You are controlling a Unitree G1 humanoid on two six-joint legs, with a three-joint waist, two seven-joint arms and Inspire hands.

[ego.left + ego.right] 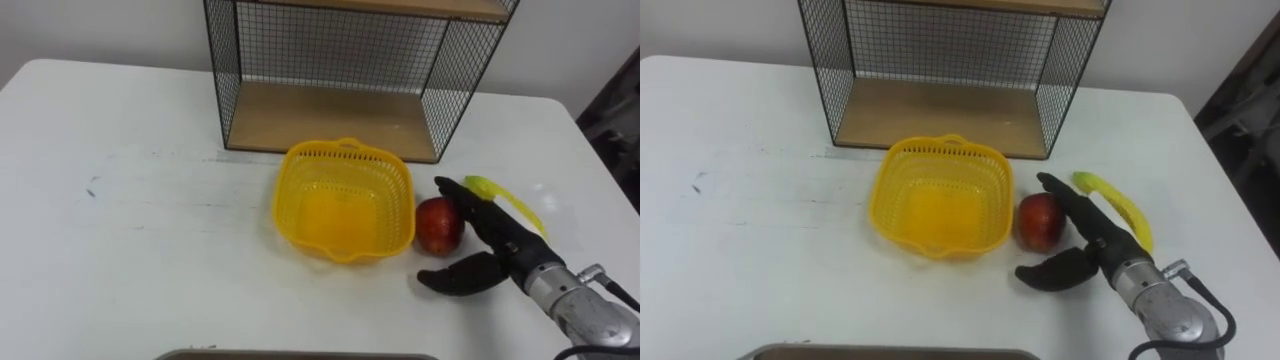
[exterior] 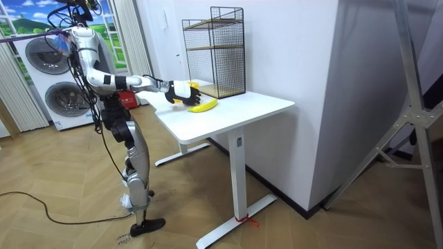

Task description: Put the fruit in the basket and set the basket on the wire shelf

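Banana [image 1: 520, 208] partly covered by right hand [image 1: 495, 240], right of frame, yellow ends showing past the fingers. Wire shelf [image 1: 330, 110] cut off at top edge. Reaches in from lower right with hand spread: fingers straight along right side of apple [image 1: 436, 226], thumb wide apart below it. Apple just outside yellow basket [image 1: 345, 150], against its right wall, centre of frame, on white table [image 1: 140, 220].

basket [image 1: 345, 200]: perforated plastic | shelf [image 1: 340, 110]: metal wire, wood boards
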